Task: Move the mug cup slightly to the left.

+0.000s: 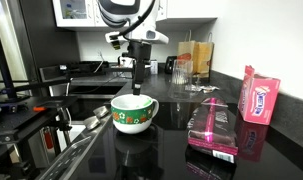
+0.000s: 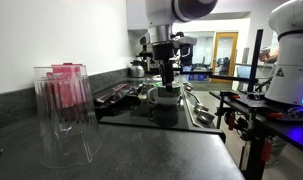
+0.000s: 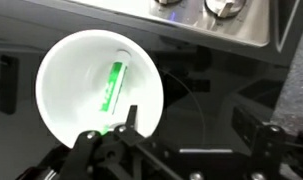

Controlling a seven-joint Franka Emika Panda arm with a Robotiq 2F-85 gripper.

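Observation:
The mug cup is a wide white bowl-like cup with a white rim and a green-and-red pattern. It stands on the black counter in both exterior views. In the wrist view its white inside fills the left half. My gripper hangs straight down over the cup's rim. In the wrist view the gripper is open. One finger sits just inside the cup's rim and the other is outside, well clear of the wall. The cup is not clamped.
A pink box and a clear pink package lie on the counter beside the cup. A clear glass jar stands close to one camera. Stove knobs lie beyond the cup. A rack and cables are at the counter's side.

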